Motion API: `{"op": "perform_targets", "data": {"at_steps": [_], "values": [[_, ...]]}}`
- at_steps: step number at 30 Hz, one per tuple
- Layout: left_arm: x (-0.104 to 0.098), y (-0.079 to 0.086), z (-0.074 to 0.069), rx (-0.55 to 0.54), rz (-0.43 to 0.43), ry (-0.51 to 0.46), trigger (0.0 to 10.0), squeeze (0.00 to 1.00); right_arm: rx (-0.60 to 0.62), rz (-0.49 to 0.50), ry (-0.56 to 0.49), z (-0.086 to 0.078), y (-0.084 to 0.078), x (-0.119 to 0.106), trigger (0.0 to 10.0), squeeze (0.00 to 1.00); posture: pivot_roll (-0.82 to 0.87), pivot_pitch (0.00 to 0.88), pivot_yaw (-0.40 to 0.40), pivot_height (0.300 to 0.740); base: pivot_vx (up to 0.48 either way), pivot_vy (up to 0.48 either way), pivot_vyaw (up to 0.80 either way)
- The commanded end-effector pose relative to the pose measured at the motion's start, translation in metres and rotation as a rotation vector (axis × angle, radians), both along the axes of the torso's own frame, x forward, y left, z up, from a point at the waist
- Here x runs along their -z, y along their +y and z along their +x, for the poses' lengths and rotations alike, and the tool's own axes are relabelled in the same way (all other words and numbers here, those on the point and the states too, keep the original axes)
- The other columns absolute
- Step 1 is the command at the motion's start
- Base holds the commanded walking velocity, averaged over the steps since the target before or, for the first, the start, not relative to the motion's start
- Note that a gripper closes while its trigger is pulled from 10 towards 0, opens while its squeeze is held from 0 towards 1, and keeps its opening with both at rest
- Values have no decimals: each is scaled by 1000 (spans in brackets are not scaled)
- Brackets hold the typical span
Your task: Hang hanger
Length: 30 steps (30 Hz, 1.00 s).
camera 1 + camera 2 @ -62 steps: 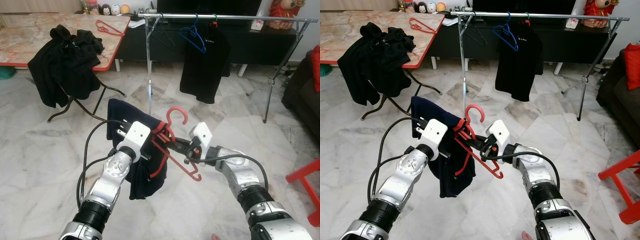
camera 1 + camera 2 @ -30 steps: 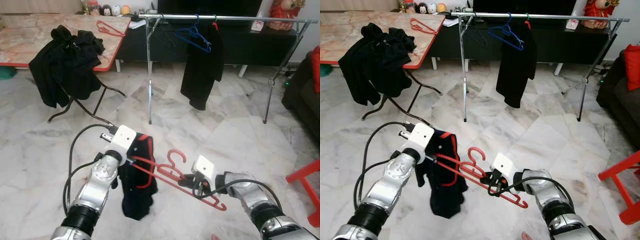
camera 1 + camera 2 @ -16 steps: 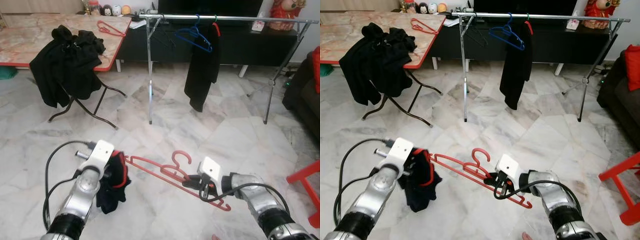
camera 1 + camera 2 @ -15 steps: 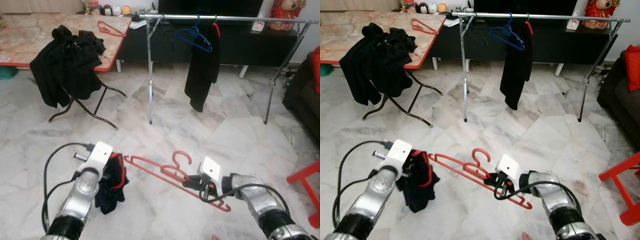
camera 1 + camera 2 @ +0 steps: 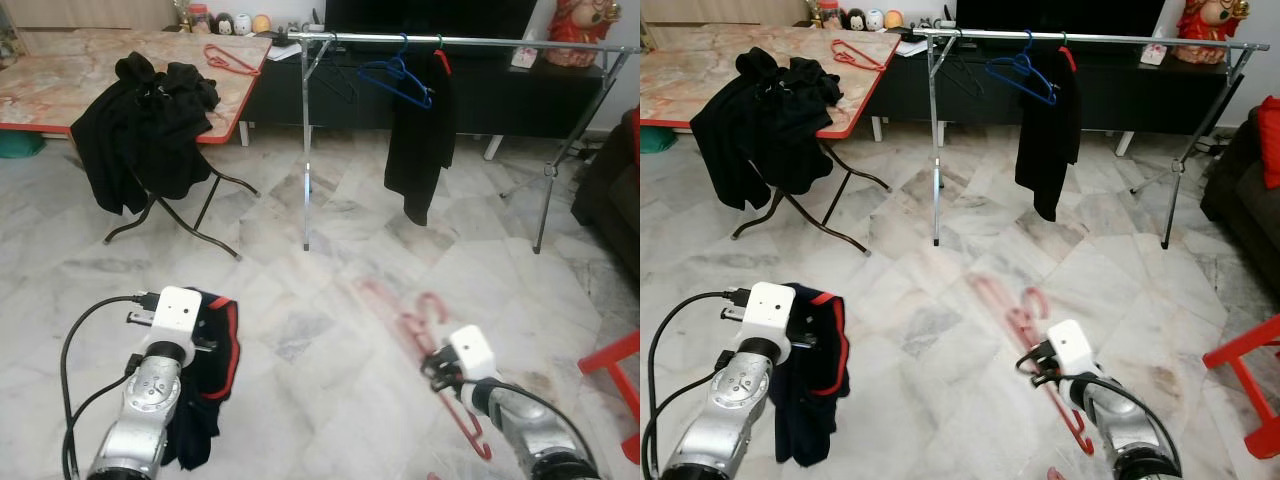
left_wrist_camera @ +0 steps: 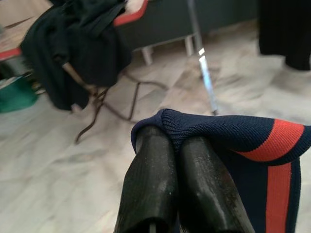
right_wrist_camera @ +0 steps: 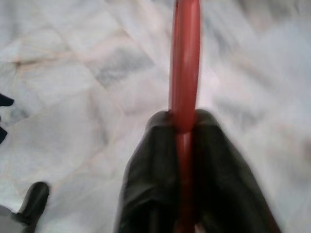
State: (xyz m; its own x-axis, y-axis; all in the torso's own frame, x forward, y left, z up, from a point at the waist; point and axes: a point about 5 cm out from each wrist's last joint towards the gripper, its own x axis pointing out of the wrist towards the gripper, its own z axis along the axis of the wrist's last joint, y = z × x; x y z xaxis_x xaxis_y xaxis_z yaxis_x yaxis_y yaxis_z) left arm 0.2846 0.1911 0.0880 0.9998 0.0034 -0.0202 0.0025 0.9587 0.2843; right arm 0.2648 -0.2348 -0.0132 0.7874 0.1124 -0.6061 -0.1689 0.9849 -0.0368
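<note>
Two grippers, one red hanger, one navy garment.
Right gripper clamps red hanger low above marble floor; left gripper pinches navy red-striped garment, hanging down.

Pale marble floor underfoot; red-edged worktop at far left, dark clothes heaped on its corner; low black cabinet behind a metal clothes rail; red stool at right.
</note>
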Motion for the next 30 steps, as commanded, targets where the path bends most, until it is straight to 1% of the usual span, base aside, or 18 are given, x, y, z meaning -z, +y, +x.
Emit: {"op": "perform_targets", "data": {"at_steps": [1,2,4,5,6,8,9,11,12,16,19,22,23,24,25,27,29,30], "values": [[-15,-10,1,47,-40,-79,10000,0,143,17,32,-8,-4,9,10000,0,-7,0,-35,716,0,0,0],[-19,-14,1,57,-62,-95,10000,0,189,32,51,-13,-3,14,10000,0,-2,0,-36,716,0,0,0],[-26,-21,1,73,-106,-124,10000,0,223,47,83,-23,2,24,10000,0,2,0,-33,716,0,0,0],[-35,-28,2,86,-172,-156,10000,0,289,64,147,-42,7,40,10000,0,2,0,-32,716,0,0,0],[-38,-31,2,89,-192,-163,10000,0,314,66,169,-49,8,44,10000,0,6,0,-33,716,0,0,0],[-43,-34,3,100,-212,-182,10000,0,304,10,221,-60,9,52,10000,0,11,0,-33,716,0,0,0],[-48,-37,4,110,-222,-201,10000,0,342,-30,235,-68,6,56,10000,0,29,0,-35,716,0,0,0],[-54,-39,4,124,-224,-219,10000,0,459,22,196,-70,4,56,10000,0,31,0,-31,716,0,0,0],[-58,-39,4,125,-231,-227,10000,0,528,63,155,-71,2,55,10000,0,15,0,-20,716,0,0,0],[-62,-42,6,151,-235,-231,10000,0,593,94,132,-75,-4,55,10000,0,-3,0,-6,716,0,0,0],[-61,-43,6,168,-239,-221,10000,0,538,78,155,-81,0,59,10000,0,-15,0,14,716,0,0,0],[-62,-45,6,184,-239,-217,10000,0,567,103,157,-84,4,61,10000,0,-20,0,29,716,0,0,0],[-62,-45,6,184,-239,-217,10000,0,567,103,157,-84,4,61,10000,0,-20,0,29,716,0,0,0],[-63,-45,6,187,-250,-213,10000,0,571,110,157,-85,7,62,10000,0,-24,0,37,716,0,0,0],[-63,-46,6,188,-261,-207,10000,0,555,118,157,-84,11,63,10000,0,-25,0,40,716,0,0,0],[-63,-46,7,189,-262,-204,10000,0,544,121,158,-84,13,63,10000,0,-25,0,40,716,0,0,0],[-62,-47,7,190,-262,-195,10000,0,502,106,161,-83,18,63,10000,0,-32,0,43,716,0,0,0],[-62,-47,8,193,-264,-192,10000,0,502,106,160,-83,19,63,10000,0,-32,0,43,716,0,0,0]]}}
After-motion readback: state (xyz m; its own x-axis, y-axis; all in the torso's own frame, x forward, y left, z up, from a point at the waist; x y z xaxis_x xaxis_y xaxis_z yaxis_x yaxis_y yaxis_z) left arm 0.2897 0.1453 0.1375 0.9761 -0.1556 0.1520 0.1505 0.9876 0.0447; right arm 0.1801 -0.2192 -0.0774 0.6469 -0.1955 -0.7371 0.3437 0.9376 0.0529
